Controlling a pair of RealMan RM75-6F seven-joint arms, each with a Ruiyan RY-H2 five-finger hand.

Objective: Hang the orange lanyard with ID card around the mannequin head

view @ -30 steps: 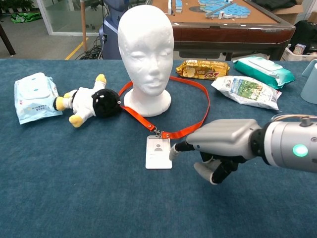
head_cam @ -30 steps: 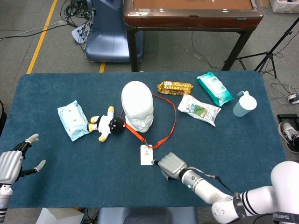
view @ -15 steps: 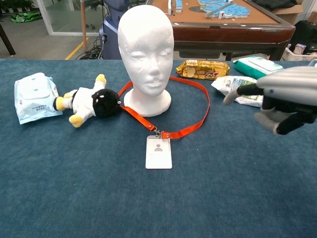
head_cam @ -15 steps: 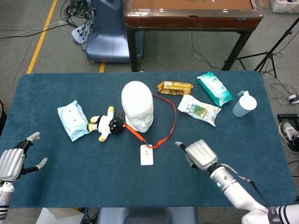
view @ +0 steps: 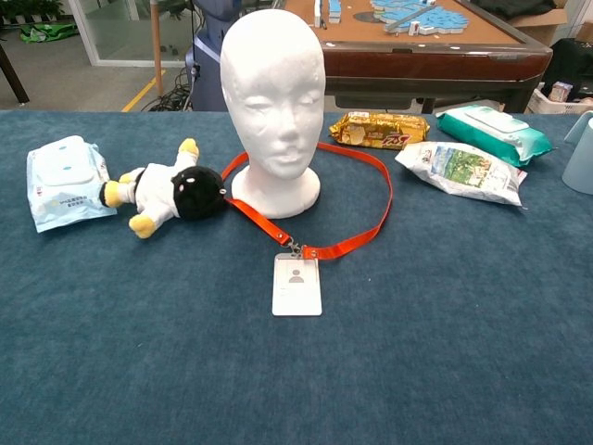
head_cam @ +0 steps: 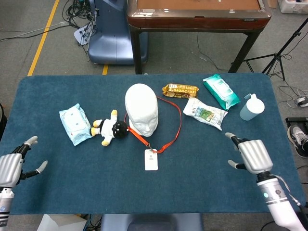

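The orange lanyard (view: 357,199) lies in a loop on the table (head_cam: 96,178) around the base of the mannequin head (view: 273,102). Its strap passes behind the base and runs forward to the ID card (view: 296,285), which lies flat just in front of the mannequin head. By my judgement, the hanging step is not complete: the loop encircles only the base, and the lanyard is still to be hung. My right hand (head_cam: 252,156) hovers well to the right of the mannequin head, fingers apart, holding nothing. My left hand (head_cam: 12,166) hovers far to its left, fingers spread, likewise empty. Remaining: hanging the lanyard around the neck, then keeping both hands clear.
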